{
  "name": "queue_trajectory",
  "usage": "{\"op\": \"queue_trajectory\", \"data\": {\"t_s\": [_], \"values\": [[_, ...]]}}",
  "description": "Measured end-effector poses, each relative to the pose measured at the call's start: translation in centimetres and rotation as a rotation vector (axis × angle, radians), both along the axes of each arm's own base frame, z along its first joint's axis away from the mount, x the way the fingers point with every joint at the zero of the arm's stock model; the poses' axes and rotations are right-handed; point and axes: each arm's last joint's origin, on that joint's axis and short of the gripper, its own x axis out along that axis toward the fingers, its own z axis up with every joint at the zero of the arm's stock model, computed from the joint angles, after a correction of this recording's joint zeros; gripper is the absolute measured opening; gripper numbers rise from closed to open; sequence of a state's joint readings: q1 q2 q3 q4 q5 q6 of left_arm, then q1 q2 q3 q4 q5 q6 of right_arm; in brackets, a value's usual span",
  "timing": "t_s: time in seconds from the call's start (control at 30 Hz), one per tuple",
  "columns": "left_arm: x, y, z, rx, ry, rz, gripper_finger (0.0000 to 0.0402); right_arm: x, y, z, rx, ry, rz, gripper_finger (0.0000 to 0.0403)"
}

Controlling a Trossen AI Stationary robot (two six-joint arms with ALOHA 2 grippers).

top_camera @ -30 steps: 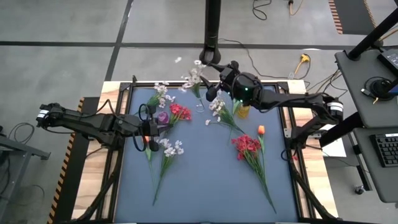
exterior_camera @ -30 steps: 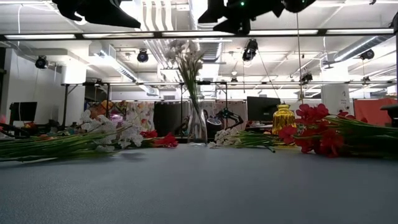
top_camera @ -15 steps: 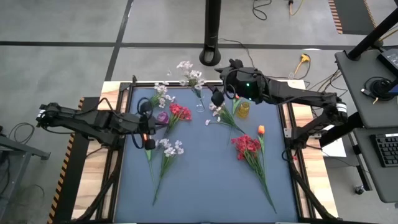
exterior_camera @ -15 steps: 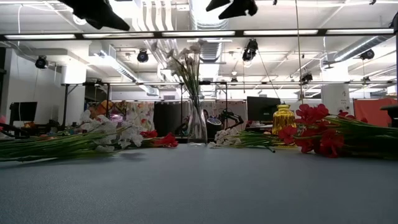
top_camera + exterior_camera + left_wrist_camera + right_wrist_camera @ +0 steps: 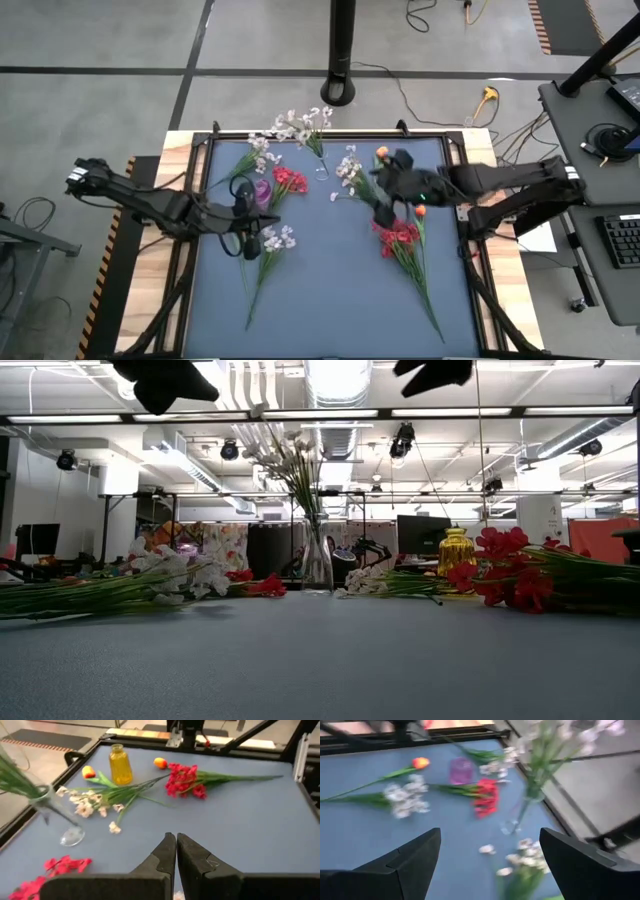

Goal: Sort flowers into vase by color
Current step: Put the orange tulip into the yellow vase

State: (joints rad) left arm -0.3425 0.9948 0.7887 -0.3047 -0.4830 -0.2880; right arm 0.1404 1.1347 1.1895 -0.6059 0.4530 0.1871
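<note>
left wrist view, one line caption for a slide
Shut left gripper above the blue mat, facing a yellow vase, white spray and red spray.

right claw [image 5: 432, 374] | cut off by low view's top edge | right wrist view blurred

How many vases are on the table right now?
3. The clear vase stands at the far middle and holds white flowers. The purple vase is to its left and the yellow vase to its right.
</note>
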Motion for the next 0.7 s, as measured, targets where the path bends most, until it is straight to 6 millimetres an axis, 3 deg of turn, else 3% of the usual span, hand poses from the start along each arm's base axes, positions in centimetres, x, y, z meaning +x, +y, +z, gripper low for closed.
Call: {"op": "queue_trajectory", "data": {"t_s": [0.27, 0.43, 0.7], "values": [[2.1, -1.3, -1.4, -0.077, -0.008, 0.016, 0.0000, -3.4, 4.3, -4.4, 0.060, -0.074, 0.135, 0.0327], [2.8, -2.0, -2.3, -0.181, 0.002, 0.057, 0.0000, -4.6, 5.8, -6.6, 0.101, -0.040, 0.180, 0.0327], [3.3, -3.5, -3.3, -0.328, 0.004, 0.096, 0.0000, -5.1, 7.3, -8.5, 0.096, 0.019, 0.239, 0.0325]]}}
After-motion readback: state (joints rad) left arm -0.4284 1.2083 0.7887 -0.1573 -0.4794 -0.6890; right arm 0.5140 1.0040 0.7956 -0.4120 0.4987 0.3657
